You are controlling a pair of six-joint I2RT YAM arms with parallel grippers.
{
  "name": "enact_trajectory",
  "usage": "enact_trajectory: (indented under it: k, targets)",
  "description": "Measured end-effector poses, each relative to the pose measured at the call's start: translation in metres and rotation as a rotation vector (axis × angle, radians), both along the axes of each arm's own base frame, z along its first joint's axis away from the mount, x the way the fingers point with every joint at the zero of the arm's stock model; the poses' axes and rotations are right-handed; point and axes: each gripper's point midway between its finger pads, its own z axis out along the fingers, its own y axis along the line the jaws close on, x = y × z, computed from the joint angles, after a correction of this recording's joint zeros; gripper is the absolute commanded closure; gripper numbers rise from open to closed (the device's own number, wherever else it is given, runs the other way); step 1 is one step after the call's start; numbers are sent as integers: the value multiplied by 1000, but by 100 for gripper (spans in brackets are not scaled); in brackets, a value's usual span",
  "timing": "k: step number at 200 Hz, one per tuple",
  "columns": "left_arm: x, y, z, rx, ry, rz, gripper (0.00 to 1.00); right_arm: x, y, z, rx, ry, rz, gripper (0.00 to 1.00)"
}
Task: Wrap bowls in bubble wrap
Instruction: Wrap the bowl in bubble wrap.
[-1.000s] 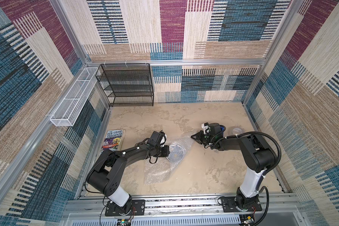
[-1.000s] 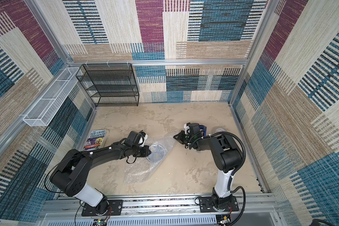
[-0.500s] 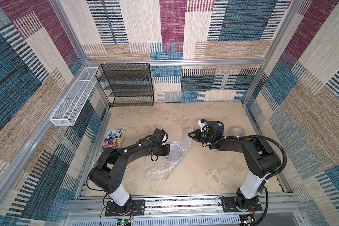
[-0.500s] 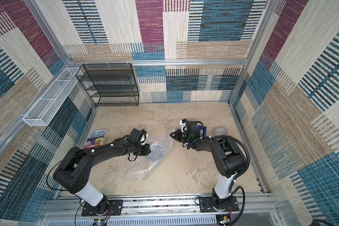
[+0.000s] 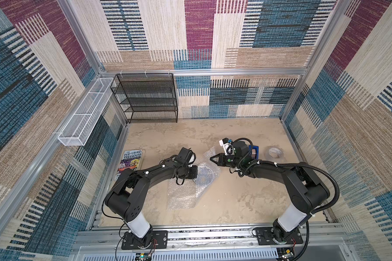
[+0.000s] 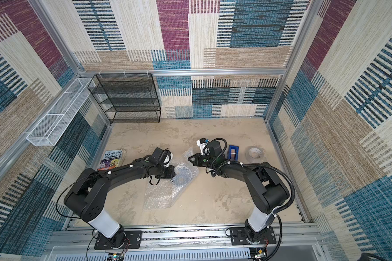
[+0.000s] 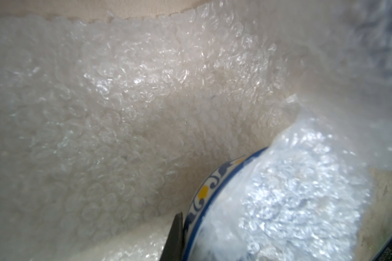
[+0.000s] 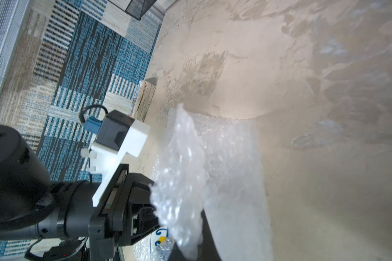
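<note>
Patchwork woven walls [image 5: 201, 34] — beige mottled floor [image 5: 235, 203]; black mesh shelf [image 5: 148, 99], white wire basket [image 5: 84, 114].

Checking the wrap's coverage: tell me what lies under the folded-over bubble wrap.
The bowl lies under the folded bubble wrap. In the left wrist view a stretch of its blue-and-yellow rim is bare; in both top views its pattern shows dimly through. Its centre is hidden.

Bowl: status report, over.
Left gripper shut on bowl rim. Right gripper shut on bubble wrap corner. Wrap partly over bowl. Tape roll well aside.

One bowl [image 5: 203, 175], one bubble wrap [image 5: 181, 196], one book [image 5: 130, 161], one tape roll [image 5: 275, 153].
</note>
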Motion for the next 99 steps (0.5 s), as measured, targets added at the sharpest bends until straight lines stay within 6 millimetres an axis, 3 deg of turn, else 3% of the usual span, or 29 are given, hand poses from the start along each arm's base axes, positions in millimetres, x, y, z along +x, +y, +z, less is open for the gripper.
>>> enact_trajectory:
  k: [99]
  targets:
    - [5, -2, -1, -11, 14, 39, 100, -33, 14, -2, -35, -63, 168, 100]
